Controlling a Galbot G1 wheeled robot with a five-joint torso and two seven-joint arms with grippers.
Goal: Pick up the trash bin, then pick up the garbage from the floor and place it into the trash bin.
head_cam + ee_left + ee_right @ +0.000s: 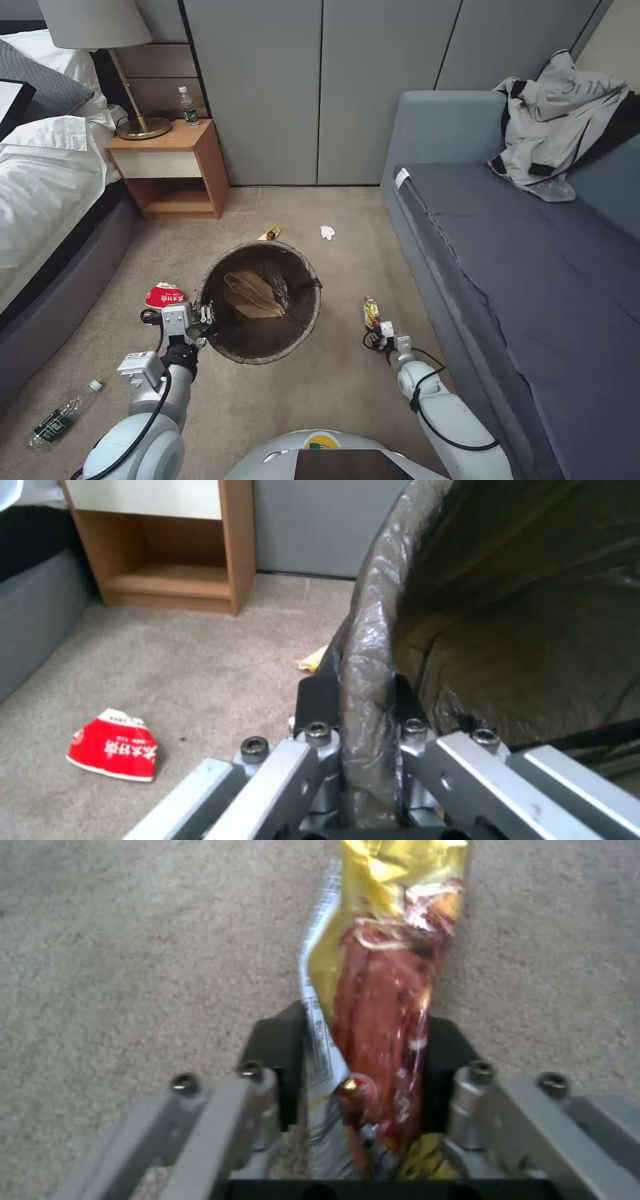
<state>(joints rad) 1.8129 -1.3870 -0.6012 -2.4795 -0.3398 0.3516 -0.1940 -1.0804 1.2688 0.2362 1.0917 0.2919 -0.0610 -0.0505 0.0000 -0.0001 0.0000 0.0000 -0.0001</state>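
Trash bin (260, 303) rim is clamped by left gripper (205, 325) left of frame centre; snack wrapper (387, 990) is pinched by right gripper (375, 331), lower right

Two white glossy arms with rounded joint housings; black cables loop along both forearms. Left pincer (204, 323) and right pincer (377, 329): grey metal linkage bars, dark hex-socket screws at the pivots, black finger pads (443, 1040). White boxy wrist modules. Torso top white, with a yellow-green round logo and a dark panel.
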